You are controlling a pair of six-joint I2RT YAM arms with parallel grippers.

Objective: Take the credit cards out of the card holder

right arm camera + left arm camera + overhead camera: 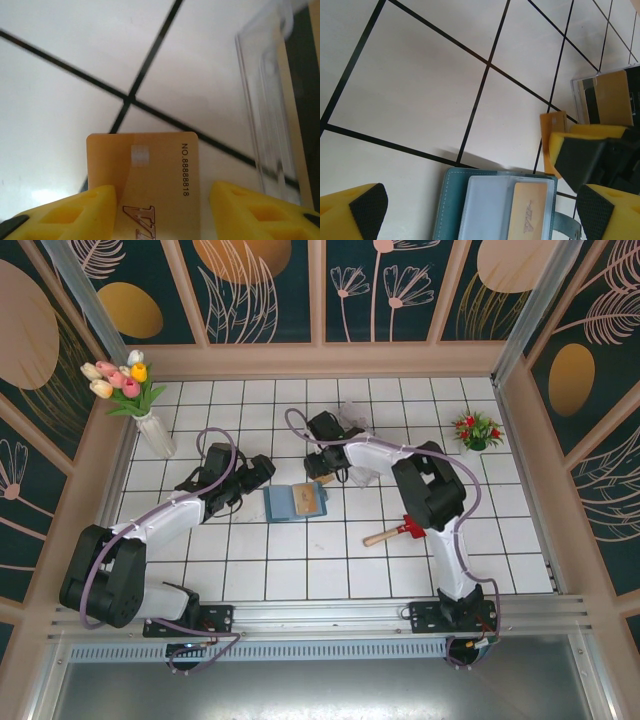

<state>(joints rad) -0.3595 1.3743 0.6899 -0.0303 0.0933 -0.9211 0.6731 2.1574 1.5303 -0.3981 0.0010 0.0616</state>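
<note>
Table (300, 570): white tiles, carrying the card holder (290, 503) near its middle.
Card holder: laid open and flat, pockets up for reaching in.
Clear box (600, 92): beyond the card holder's far right corner; likely a drop spot.
Left gripper (485, 202): spread wide, empty, poised above the card holder, probably to steady it.
Right gripper (162, 210): at the card holder's far right corner, jaws partway in around the free card (142, 170); clamped or not, cannot tell.
Free card: tan, outside the card holder.
Pocketed card (530, 216): tan, tucked in the card holder's right half, yet to come out.
</note>
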